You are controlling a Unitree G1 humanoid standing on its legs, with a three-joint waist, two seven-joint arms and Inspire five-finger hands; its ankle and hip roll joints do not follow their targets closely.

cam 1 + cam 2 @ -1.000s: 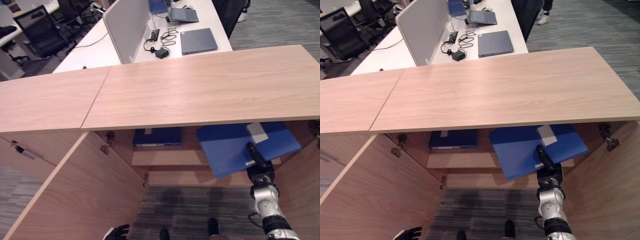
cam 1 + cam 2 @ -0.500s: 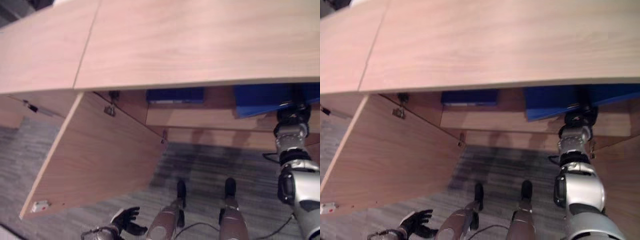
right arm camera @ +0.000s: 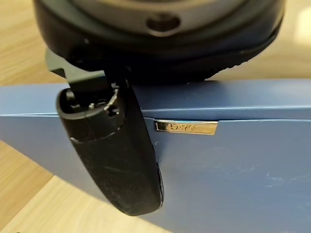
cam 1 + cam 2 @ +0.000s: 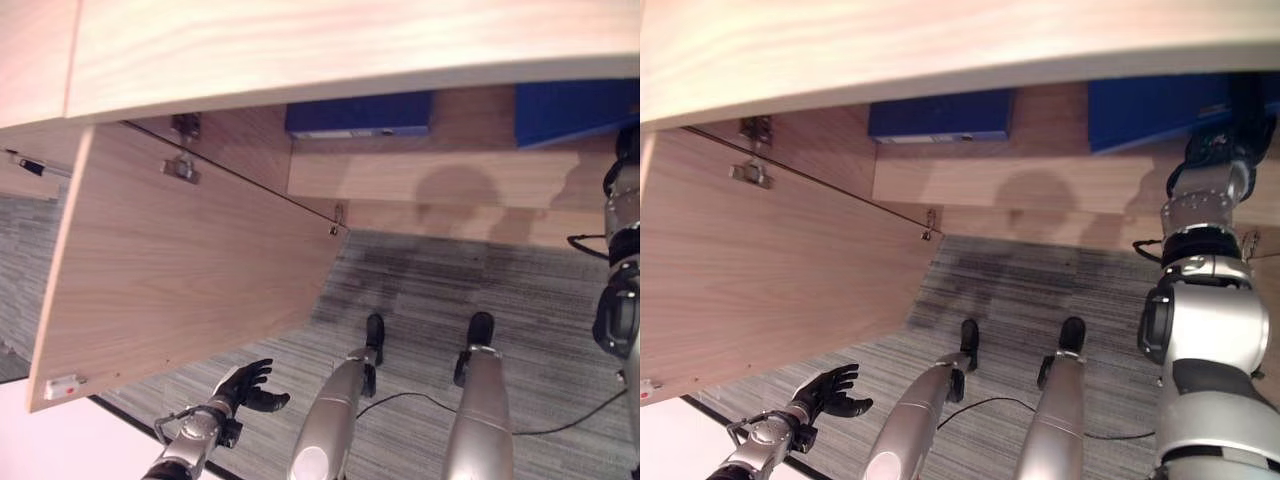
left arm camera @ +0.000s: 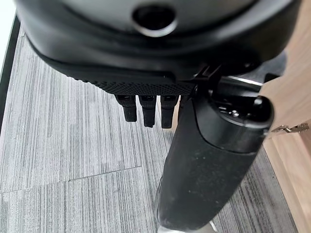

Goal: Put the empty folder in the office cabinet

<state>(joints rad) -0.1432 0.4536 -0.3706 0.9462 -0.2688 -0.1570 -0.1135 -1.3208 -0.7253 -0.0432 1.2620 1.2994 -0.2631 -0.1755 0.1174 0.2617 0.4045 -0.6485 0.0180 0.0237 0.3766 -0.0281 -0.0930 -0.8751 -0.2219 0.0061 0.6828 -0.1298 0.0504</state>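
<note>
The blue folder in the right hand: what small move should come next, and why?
Probably lower the folder flat onto the cabinet shelf and then release it: the right hand pinches it with the thumb, and wood shows close beneath.

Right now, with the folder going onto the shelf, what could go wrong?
1. The right robot hand has its thumb on the folder; the cabinet top hides most of it from the head views, so seating on the shelf is hard to confirm. Released early, it might slide out.
2. The open door stands beside the left robot hand; a swing of that arm could knock it.
</note>
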